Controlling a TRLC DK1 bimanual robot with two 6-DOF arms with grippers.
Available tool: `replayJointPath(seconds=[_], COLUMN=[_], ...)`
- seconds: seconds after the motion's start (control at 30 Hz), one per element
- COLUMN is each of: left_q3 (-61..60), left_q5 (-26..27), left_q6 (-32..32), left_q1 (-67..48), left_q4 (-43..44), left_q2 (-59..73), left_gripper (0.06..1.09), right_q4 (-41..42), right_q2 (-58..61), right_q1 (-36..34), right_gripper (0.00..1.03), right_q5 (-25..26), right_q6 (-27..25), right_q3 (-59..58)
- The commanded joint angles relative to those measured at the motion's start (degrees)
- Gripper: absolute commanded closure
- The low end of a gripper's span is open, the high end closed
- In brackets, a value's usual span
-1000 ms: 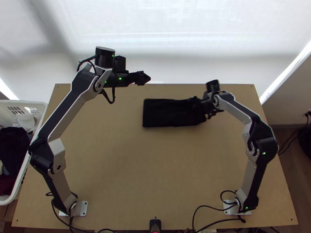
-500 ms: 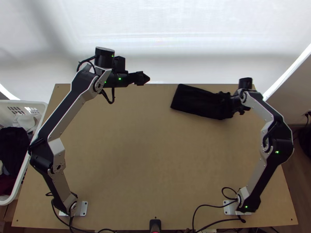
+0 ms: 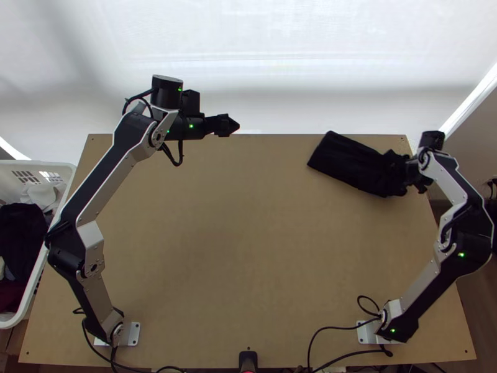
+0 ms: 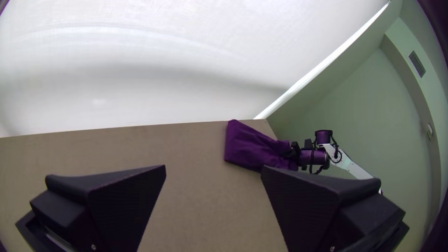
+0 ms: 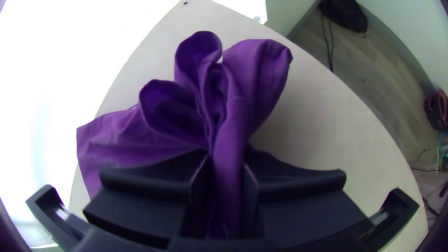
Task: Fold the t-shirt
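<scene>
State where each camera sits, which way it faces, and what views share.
Top view: fixed high over the table's near edge, looking steeply down; left arm and right arm show.
Left wrist view: on the left arm's wrist, looking over the table toward the right arm; the open left end effector shows.
Right wrist view: on the right arm's wrist, looking down at the t-shirt bunched in the right end effector.
Top and left wrist views share the t-shirt and right arm.

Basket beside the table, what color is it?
The basket is white, seen best in the top view.
</scene>
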Motion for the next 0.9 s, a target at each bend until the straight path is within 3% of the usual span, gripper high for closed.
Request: replayJointPath(seconds=[0.0, 0.33, 0.37, 0.4, 0.47, 0.5, 0.7, 0.87], left_q3=[-0.66, -0.66, -0.66, -0.66, -0.66, -0.75, -0.84, -0.84], left_q5=[-0.16, -0.07, -0.07, -0.07, -0.16, -0.16, -0.16, -0.07], left_q6=[-0.75, -0.75, -0.75, -0.66, -0.57, -0.57, -0.48, -0.57], left_q1=[-0.02, -0.02, -0.02, 0.07, 0.24, 0.33, 0.86, 1.12], left_q4=[0.46, 0.73, 0.73, 0.73, 0.73, 0.73, 0.73, 0.73], left_q2=[-2.02, -2.46, -2.64, -2.73, -3.08, -3.17, -3.87, -4.57], left_gripper=[0.09, 0.09, 0.09, 0.09, 0.09, 0.09, 0.09, 0.09], right_q4=[-0.52, -0.96, -0.96, -0.96, -1.84, -2.81, -8.26, -8.61], right_q2=[-3.61, -6.42, -6.6, -7.04, -7.56, -7.48, -10.46, -15.47], right_q1=[-1.0, -1.8, -1.8, -1.88, -2.15, -2.15, -2.41, -2.41], right_gripper=[1.0, 1.0, 0.94, 0.73, 0.13, 0.03, 0.03, 0.03], right_q5=[1.86, 3.97, 3.97, 3.97, 3.53, 3.35, 3.71, 14.25], right_q6=[-0.63, -1.07, -1.07, -0.98, -1.07, -1.24, -3.35, -8.8], right_q3=[-2.9, -5.36, -5.19, -5.1, -4.75, -4.13, -2.64, -2.81])
